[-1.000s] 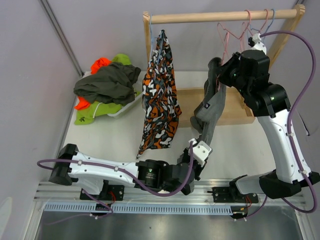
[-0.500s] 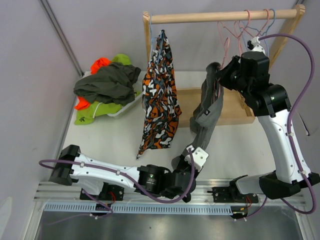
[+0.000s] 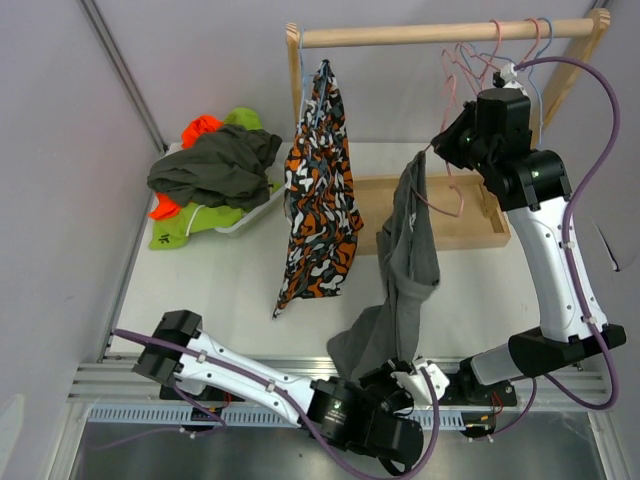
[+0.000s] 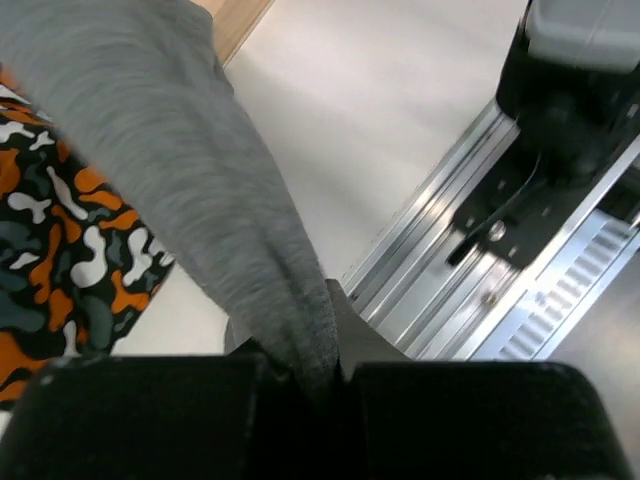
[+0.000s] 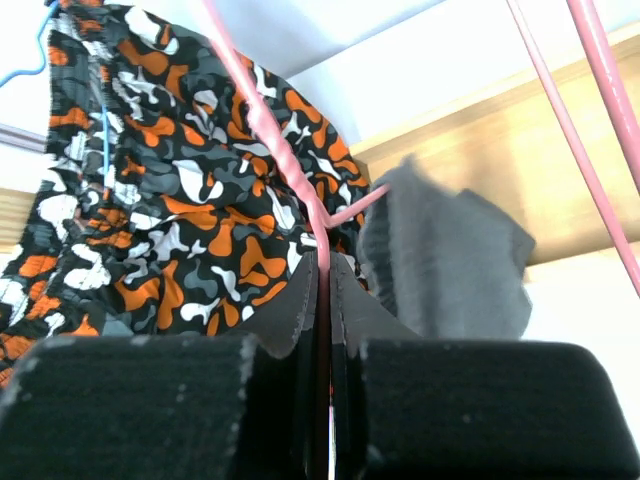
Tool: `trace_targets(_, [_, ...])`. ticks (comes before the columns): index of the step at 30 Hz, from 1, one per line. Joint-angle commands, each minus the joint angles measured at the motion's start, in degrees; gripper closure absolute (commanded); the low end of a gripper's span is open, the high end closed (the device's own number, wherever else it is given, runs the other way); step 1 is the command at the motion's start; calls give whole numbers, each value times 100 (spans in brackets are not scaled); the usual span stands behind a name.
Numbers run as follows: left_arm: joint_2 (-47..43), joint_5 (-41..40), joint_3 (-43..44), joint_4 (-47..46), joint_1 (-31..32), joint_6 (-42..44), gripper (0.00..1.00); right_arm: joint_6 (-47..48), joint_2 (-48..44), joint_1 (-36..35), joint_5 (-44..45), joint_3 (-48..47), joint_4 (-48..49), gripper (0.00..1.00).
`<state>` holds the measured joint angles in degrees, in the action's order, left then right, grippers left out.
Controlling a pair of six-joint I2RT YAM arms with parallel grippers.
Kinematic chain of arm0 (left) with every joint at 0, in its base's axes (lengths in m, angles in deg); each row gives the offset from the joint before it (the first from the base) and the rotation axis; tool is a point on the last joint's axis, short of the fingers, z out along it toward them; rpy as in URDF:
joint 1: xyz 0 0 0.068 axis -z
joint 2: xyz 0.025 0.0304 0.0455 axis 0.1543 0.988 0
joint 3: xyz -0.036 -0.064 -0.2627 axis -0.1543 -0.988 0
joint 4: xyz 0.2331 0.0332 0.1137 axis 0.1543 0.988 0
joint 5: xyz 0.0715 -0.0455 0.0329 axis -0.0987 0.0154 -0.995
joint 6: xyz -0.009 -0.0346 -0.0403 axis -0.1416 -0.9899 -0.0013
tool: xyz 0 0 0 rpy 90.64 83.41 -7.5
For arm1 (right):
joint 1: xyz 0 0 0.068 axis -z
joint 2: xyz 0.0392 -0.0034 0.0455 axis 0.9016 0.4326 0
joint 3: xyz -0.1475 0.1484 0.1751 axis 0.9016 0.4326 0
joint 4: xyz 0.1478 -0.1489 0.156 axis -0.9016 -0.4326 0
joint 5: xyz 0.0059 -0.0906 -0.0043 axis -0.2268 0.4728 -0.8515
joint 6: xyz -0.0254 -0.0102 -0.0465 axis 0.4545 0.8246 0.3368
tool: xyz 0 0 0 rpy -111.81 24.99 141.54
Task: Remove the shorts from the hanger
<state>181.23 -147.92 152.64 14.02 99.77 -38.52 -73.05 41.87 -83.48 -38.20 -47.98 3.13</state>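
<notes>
Grey shorts [image 3: 405, 255] stretch from a pink hanger [image 5: 262, 120] down toward the table's near edge. My left gripper [image 4: 325, 345] is shut on their lower end, low by the rail. Up beside the rack, my right gripper [image 5: 322, 275] is shut on the pink hanger's wire, and the top of the grey shorts [image 5: 440, 260] is still draped on that hanger. Camouflage shorts [image 3: 320, 190] hang on a blue hanger [image 3: 301, 70] from the wooden rod [image 3: 420, 34]. Dark grey shorts [image 3: 215, 165], lime green shorts [image 3: 180, 228] and orange shorts [image 3: 200, 127] lie piled at the left.
The pile sits in a white tray [image 3: 245, 220]. The rack's wooden base [image 3: 470, 225] lies behind the grey shorts. Several empty wire hangers [image 3: 505, 50] hang at the rod's right end. An aluminium rail [image 3: 240, 372] runs along the near edge. A grey wall closes the left side.
My left arm has drawn back to the near edge, pulling the grey shorts long and downward. My right gripper has sunk slightly with the pink hanger. Most of the cloth has slid off the hanger.
</notes>
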Motion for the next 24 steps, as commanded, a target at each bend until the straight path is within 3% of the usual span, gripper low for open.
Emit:
trace_targets(1, [266,303,502,770,465,-307,100,158,78,136,820,-450,2069,100])
trace_targets(4, [583,-23,1232,1571,474,-483,100,141,78,118,759,-380,2061,100])
trace_targets(8, [462,108,909,1196,299,-430,100,53,-114,118,584,-161,1990,100])
trace_targets(11, [84,363,285,766,-175,-553,100,-148,-492,110,294,146,1859,100])
trace_targets(18, [-532,932,-130,-474,-2272,693,100,-509,-1608,57,-522,745,982,100])
trace_targets(21, [-331,1398,326,-967,-3137,1291,100,-553,-1829,66,-918,622,506,100])
trace_targets(24, [12,1681,1082,-828,-3796,1617,100,-580,-1829,83,-1113,263,145,100])
